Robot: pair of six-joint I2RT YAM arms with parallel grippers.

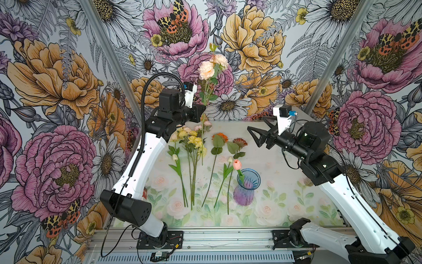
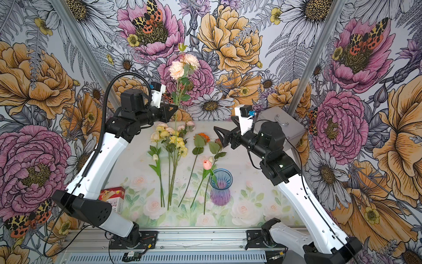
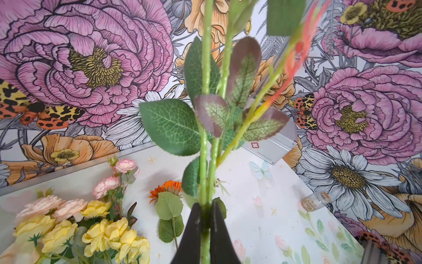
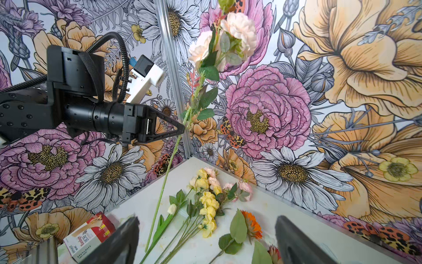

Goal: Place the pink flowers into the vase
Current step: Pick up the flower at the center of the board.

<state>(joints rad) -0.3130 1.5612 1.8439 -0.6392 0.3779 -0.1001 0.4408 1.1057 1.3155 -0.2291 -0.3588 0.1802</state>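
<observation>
My left gripper point(image 1: 204, 109) point(image 3: 205, 205) is shut on the green stem of a long spray of pink flowers point(image 1: 207, 69) point(image 4: 239, 29) and holds it upright over the back of the table. Its pale peach blooms stand high against the back wall, and the stem's end hangs near the table. The vase point(image 1: 245, 189) point(image 2: 220, 189), with a blue rim and purple body, stands at the front centre with a salmon-pink tulip point(image 1: 237, 164) leaning out of it. More pink sprays point(image 3: 106, 185) lie at the back left. My right gripper point(image 1: 255, 123) point(image 4: 205, 219) hovers open and empty.
Yellow flower clusters point(image 1: 194, 139), an orange flower point(image 1: 220, 137), a dark red flower point(image 1: 240, 142) and white buds point(image 1: 175, 157) lie in a row on the table. A red box point(image 2: 113, 196) sits front left, a grey box point(image 2: 280, 128) back right, and a small jar point(image 3: 316, 201) near the right wall.
</observation>
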